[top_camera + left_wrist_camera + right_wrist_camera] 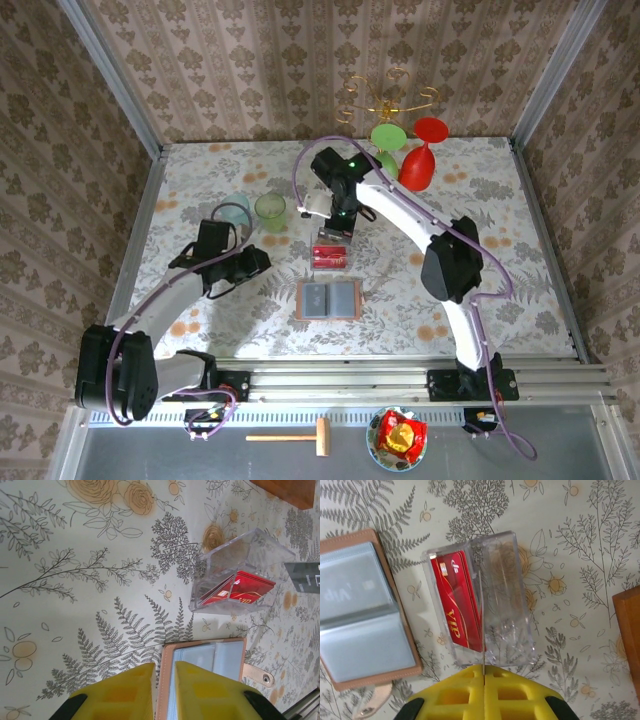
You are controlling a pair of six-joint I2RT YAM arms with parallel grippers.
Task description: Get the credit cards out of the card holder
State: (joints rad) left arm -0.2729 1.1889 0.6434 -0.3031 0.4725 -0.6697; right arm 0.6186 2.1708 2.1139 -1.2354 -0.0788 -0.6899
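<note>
Yellow fingers (pixel 120 695) of the left gripper (pixel 164 672) sit at the lower edge of the left wrist view. We read the jaws as narrowly apart, with nothing between them. Just beyond the fingertips the card holder (pixel 210 657) lies open flat on the floral table (pixel 75 605), blue-grey sleeves up, its snap strap (pixel 257 676) sticking out sideways. Farther on, apart from the holder, stands a clear plastic box (pixel 250 545). The credit cards (pixel 240 591), red, rest inside it. We note the corner of a wooden board (pixel 295 490) at the upper right.

In the right wrist view, the right gripper (pixel 484 672) shows its two yellow pads pressed together along one seam: the jaws are fully closed, and we see a thin card held edge-on. The clear box stands directly beyond the fingertips, split by a thin partition into two compartments. The red cards, lettered "VIP" in gold, stand in the compartment on the holder's side. The holder lies open beside the box, not touching it. Faint lettering shows through one sleeve; we cannot tell whether a card sits there.

In the top external view, the holder lies near the middle of the table's near edge, with the box just beyond it toward the centre. The right gripper hangs at the box's far side. The left gripper is left of the holder, apart from it. A green tumbler (pixel 270 210) and a pale blue tumbler (pixel 235 208) stand beyond the left arm. A red goblet (pixel 418 165) and a green goblet (pixel 388 138) stand near the far edge. Below the near edge lie a wooden mallet (pixel 295 436) and a bowl of wrapped sweets (pixel 397 438).
</note>
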